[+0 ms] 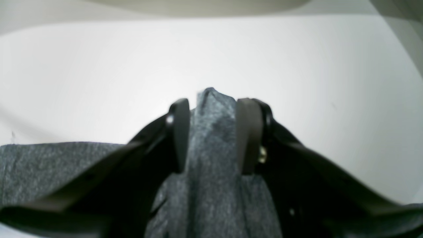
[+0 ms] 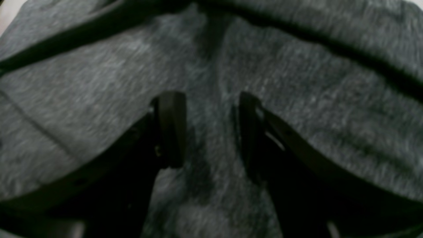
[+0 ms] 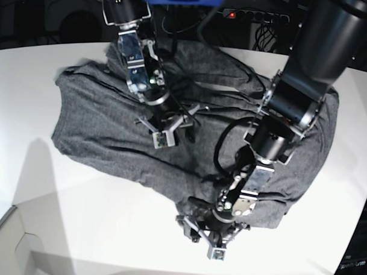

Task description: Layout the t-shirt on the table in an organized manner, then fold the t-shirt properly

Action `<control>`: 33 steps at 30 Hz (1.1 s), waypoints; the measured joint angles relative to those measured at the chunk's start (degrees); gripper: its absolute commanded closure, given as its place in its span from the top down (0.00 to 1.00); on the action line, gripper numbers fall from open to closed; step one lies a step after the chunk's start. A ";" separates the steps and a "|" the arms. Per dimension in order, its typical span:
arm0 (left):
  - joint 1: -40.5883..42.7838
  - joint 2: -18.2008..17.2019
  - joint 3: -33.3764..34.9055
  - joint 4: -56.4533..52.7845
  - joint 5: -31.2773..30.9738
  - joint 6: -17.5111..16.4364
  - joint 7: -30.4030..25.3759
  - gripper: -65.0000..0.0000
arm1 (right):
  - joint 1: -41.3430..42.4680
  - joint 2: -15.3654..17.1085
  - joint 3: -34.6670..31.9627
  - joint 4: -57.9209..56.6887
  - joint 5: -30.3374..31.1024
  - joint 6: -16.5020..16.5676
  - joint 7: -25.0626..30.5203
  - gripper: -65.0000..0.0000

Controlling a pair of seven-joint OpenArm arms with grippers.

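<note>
At the near hem of the t-shirt [image 1: 211, 158], the left pincer [image 1: 213, 134] is standing with its two black fingers [image 1: 181, 132] partly parted, a raised ridge of grey knit running up between them and poking past the tips. The cloth is filling the gap and appearing to touch both pads, but whether it is pinched or merely lying loose between them I cannot tell. Beyond that ridge the white table [image 1: 99, 72] is lying bare, and more of the shirt is spreading flat to the lower left of that view.

Further back, the right pincer [image 2: 211, 129] is hanging over the middle of the garment with its jaws parted to a middling gap; a soft vertical crease of fabric is sitting in that gap, seemingly clear of both pads, though the blur leaves contact uncertain.

Seen from the base camera, the t-shirt [image 3: 111, 129] is lying rumpled across the middle of the table [image 3: 59, 230], the right pincer [image 3: 166, 128] over its centre and the left pincer [image 3: 216, 235] at its near edge.
</note>
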 measured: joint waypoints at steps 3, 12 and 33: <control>-0.02 0.00 0.00 0.00 0.00 0.00 -0.04 0.35 | -2.32 1.27 -2.54 1.90 0.02 -0.02 0.11 0.42; 0.63 -4.74 0.09 1.44 0.00 -0.55 -0.44 0.35 | -5.64 5.66 -8.02 3.50 0.52 0.98 3.04 0.42; 26.95 -21.75 -14.67 16.24 -4.33 -0.87 -2.12 0.35 | -9.79 15.06 6.69 23.67 -0.39 0.37 -10.36 0.43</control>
